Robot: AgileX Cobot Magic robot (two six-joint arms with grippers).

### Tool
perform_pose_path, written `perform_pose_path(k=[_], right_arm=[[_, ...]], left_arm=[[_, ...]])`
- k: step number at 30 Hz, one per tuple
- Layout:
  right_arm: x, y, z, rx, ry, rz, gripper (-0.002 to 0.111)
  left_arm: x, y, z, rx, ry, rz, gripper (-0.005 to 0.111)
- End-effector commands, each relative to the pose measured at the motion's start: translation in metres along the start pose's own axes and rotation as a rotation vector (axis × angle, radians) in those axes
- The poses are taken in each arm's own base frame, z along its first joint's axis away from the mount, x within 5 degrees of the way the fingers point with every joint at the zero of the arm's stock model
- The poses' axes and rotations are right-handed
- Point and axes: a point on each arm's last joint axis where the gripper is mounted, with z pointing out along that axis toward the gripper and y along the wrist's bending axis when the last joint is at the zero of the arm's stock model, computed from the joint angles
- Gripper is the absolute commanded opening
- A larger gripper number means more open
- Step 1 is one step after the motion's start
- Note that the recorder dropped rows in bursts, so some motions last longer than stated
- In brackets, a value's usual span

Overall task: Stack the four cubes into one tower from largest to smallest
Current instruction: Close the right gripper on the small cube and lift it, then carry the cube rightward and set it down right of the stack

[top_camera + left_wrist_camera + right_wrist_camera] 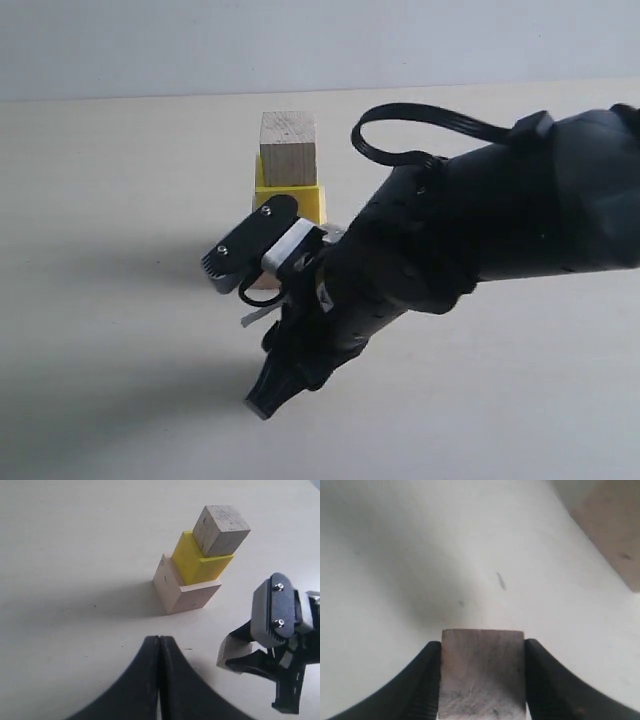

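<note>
Right pincer [482,649] pinching small cube [482,680]; left pincer [159,642] pressed together. Risk: off-centre placement or arm bump topples three-cube tower [197,570].

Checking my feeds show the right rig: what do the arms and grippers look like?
Right arm: glossy black shell, flat black cable looping over it. Right gripper: black curved fingers, ribbed pad, two screws, white block behind. Left gripper: same black curved fingers.

No lettering, label, brand, number or sign can be read anywhere.
</note>
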Motion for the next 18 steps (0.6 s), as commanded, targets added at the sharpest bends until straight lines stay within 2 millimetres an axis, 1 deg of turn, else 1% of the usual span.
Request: perform_pose_path(k=[1,2,3,4,5,6,7,8,9,10,11,12,14,16,18], right_arm=[[0.01,-0.015,-0.031,0.152,-0.029,0.029,0.0],[0.014,-0.015,-0.037,0.151,-0.038,0.03,0.0],[0.023,-0.015,-0.046,0.152,-0.044,0.037,0.0],[0.029,-0.016,-0.051,0.156,-0.05,0.046,0.0],[0.04,-0.021,-0.06,0.173,-0.055,0.085,0.0],[0.052,-0.031,-0.07,0.206,-0.06,0.126,0.0],[0.057,-0.036,-0.073,0.224,-0.06,0.144,0.0],[0.065,-0.05,-0.084,0.276,-0.073,0.196,0.0],[0.068,-0.058,-0.09,0.299,-0.086,0.232,0.0],[0.072,-0.074,-0.101,0.351,-0.109,0.295,0.0],[0.074,-0.082,-0.106,0.375,-0.128,0.329,0.0],[0.077,-0.096,-0.113,0.407,-0.162,0.402,0.0],[0.08,-0.115,-0.116,0.415,-0.209,0.513,0.0],[0.079,-0.125,-0.114,0.389,-0.264,0.576,0.0],[0.074,-0.132,-0.111,0.368,-0.314,0.604,0.0]], left_arm=[[0.001,0.0,0.0,0.001,0.003,-0.009,0.0],[0.001,0.0,0.0,0.001,0.003,-0.009,0.0],[0.001,0.0,0.0,0.001,0.003,-0.009,0.0],[0.001,0.0,0.0,0.001,0.003,-0.009,0.0],[0.001,0.0,0.0,0.001,0.003,-0.009,0.0],[0.001,0.0,0.0,0.001,0.003,-0.009,0.0],[0.001,0.0,0.0,0.001,0.003,-0.009,0.0],[0.001,0.0,0.0,0.001,0.0,-0.009,0.0],[0.001,0.0,0.0,0.002,-0.002,-0.009,0.0],[0.0,0.0,0.0,0.002,-0.006,-0.009,0.0],[0.0,0.0,0.0,0.002,-0.006,-0.009,0.0],[0.0,0.0,0.0,0.002,-0.006,-0.009,0.0],[0.0,0.0,0.0,0.002,-0.006,-0.009,0.0],[0.0,0.0,0.0,0.003,-0.009,-0.009,0.0],[-0.001,0.0,0.0,0.003,-0.015,-0.009,0.0]])
